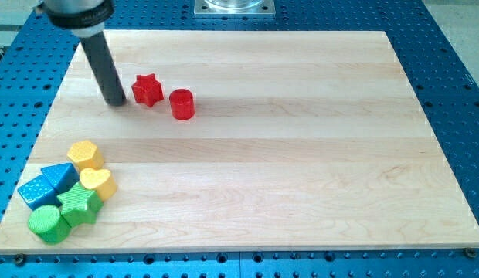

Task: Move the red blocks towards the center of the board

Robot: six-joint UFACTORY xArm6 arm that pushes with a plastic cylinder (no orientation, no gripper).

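A red star block (147, 90) lies on the wooden board (286, 154) at the upper left. A red cylinder block (181, 104) stands just to its right and a little lower, apart from it by a small gap. My tip (115, 101) rests on the board just left of the red star, very close to it; I cannot tell if they touch. The dark rod rises from the tip to the view's top left.
A cluster of blocks sits at the board's lower left: a yellow hexagon (85, 154), a yellow heart (98, 182), two blue blocks (48, 184), a green star (79, 205) and a green cylinder (48, 224). A blue perforated table surrounds the board.
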